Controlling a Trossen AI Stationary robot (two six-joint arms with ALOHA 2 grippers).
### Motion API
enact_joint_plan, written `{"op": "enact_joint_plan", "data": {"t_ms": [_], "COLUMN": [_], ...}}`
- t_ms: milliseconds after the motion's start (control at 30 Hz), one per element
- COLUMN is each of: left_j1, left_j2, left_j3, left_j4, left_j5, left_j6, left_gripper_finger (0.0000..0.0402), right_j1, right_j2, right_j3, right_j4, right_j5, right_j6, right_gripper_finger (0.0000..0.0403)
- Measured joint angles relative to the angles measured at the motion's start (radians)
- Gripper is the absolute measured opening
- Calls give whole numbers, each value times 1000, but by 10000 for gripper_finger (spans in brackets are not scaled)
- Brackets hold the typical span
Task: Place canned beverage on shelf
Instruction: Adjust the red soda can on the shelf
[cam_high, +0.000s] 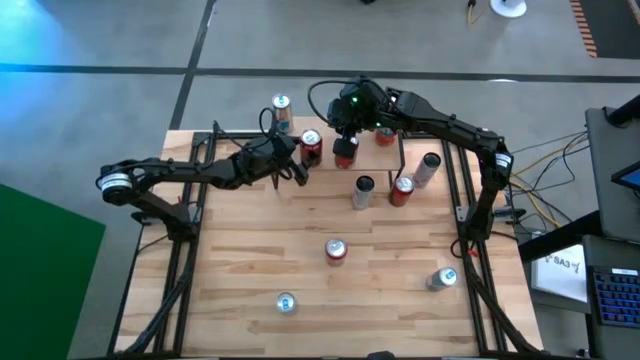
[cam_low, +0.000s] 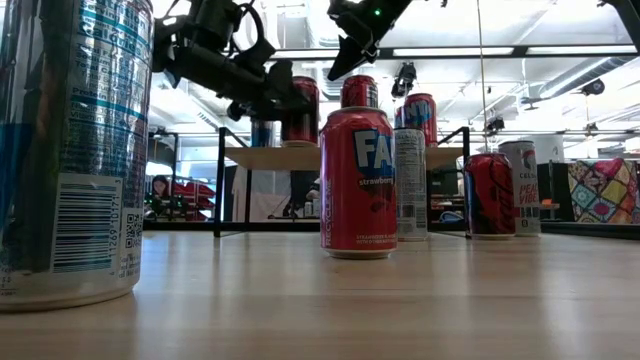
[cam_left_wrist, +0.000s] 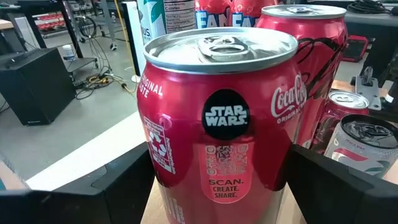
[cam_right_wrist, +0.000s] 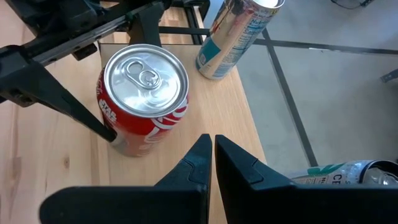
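I have the left gripper (cam_high: 302, 163) at the upper middle of the overhead frame, its fingers (cam_left_wrist: 118, 186) standing on either side of a red cola can (cam_left_wrist: 224, 124). In the left wrist picture both fingers sit right at the can's sides, but I cannot tell whether they press it or stand just clear. The can (cam_high: 311, 147) stands upright on the shelf (cam_low: 290, 157), near the shelf's left end in the overhead picture. A tall silver and blue can (cam_high: 281, 110) stands just above it in that frame, at the shelf's far edge.

My right gripper (cam_high: 345, 133) hangs just to the right of the cola can, over a second red can (cam_high: 345, 150), fingers clenched together and holding nothing. Its wrist picture looks down on the cola can's silver top (cam_right_wrist: 145, 76).

Other cans stand about the table (cam_high: 250, 260); in the low picture a red strawberry can (cam_low: 358, 183) stands mid-frame.
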Motion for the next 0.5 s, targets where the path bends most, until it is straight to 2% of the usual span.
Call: {"op": "enact_joint_plan", "data": {"t_ms": [133, 500], "left_j1": [0, 0], "left_j2": [-1, -2], "left_j3": [0, -3], "left_j4": [-13, -60], "left_j5": [0, -8], "left_j6": [-6, -2], "left_gripper_finger": [318, 374], "right_j1": [0, 0], "right_j2": [0, 0], "right_j3": [0, 0], "right_j4": [0, 0], "right_j5": [0, 0], "right_j6": [3, 7], "right_gripper_finger": [12, 12]}}
